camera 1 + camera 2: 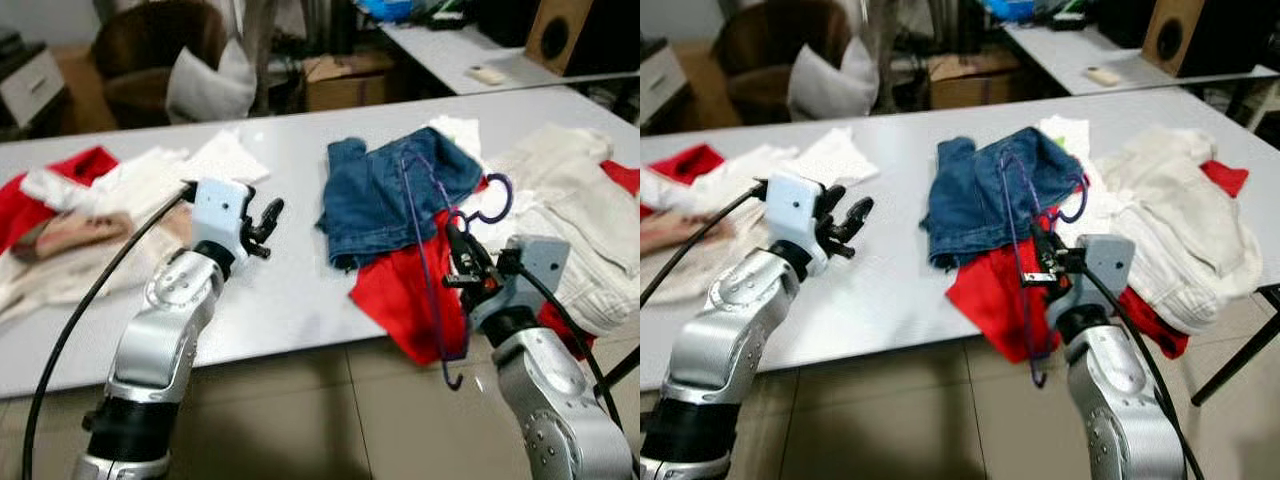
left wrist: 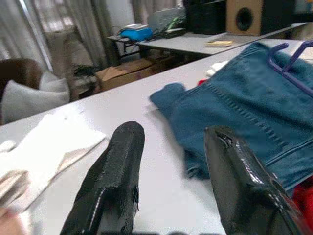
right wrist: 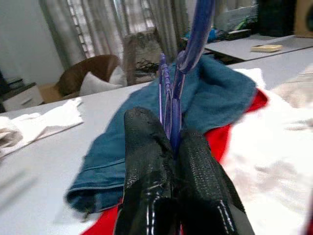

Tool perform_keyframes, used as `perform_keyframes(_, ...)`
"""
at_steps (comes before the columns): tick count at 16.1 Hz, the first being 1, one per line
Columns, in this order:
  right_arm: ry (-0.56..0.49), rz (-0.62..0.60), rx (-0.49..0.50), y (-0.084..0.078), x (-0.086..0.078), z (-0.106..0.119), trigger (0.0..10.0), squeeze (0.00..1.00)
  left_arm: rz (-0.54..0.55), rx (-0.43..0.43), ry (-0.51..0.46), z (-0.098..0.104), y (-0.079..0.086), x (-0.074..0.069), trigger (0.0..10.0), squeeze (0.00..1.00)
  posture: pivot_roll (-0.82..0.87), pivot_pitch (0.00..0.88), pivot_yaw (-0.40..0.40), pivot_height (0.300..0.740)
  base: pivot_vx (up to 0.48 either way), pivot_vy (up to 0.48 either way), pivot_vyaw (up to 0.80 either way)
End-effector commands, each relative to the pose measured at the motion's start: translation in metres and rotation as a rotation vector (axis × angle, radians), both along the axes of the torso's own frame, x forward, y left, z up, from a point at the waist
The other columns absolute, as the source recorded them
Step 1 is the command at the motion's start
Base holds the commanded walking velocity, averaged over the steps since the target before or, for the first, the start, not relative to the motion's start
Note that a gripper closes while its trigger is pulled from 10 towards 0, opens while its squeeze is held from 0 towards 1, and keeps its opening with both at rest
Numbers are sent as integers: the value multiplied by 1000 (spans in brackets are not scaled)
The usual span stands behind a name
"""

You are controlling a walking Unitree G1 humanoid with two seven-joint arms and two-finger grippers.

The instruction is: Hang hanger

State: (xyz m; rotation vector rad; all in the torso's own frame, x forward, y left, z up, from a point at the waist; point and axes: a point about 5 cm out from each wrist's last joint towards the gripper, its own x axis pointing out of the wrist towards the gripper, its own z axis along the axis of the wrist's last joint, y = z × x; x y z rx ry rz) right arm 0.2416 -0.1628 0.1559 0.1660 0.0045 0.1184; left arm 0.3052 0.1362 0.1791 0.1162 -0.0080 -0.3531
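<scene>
From the left eye view, the right tool (image 1: 458, 243) sits at the near edge of the grey surface (image 1: 290, 290), its fingers pinched tight on a thin purple hanger (image 1: 425, 250) — the hanger's hook curls above the tool near the cream clothes (image 1: 570, 220), and its wire runs across the blue jeans (image 1: 385, 195) and down over the red cloth (image 1: 405, 290) past the surface's edge. The left tool (image 1: 268, 222) hangs just above bare surface, well apart from the jeans, with white and red garments (image 1: 90, 190) lying behind its arm. The right eye view gives the same layout, the hanger's lower end hanging below the surface edge beside the right arm. In the left wrist view, the two black fingers (image 2: 115, 181) stand apart with nothing between them, jeans and hanger beyond. In the right wrist view, the fingers (image 3: 146, 171) press together on the purple wire — it rises upright from between them, over jeans and red cloth.
</scene>
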Motion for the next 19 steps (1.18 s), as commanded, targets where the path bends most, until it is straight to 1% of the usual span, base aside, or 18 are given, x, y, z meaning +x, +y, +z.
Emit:
perform_keyframes(1,-4,-19,1,-5,0,1,10000,0,-30,3,-7,2,-8,-1,10000,63,-140,0,63,719,285,0,0)
perform_keyframes(4,5,-18,5,-5,0,0,10000,0,-40,8,-11,3,-9,0,10000,63,-141,0,66,719,284,0,0)
perform_keyframes(5,23,-19,20,-4,0,-3,10000,0,-42,10,-13,4,-9,0,10000,63,-139,0,67,719,281,0,-800)
perform_keyframes(9,19,-14,15,-3,0,-3,10000,0,-48,16,-15,4,-9,0,10000,63,-137,0,72,719,285,0,-706)
perform_keyframes(16,-1,-8,0,-3,0,-1,10000,0,-55,21,-16,4,-11,1,10000,59,-140,0,73,719,284,0,0)
perform_keyframes(19,-10,4,-1,-1,1,1,10000,0,-63,10,-7,4,-11,0,10000,39,-137,0,70,719,0,0,0)
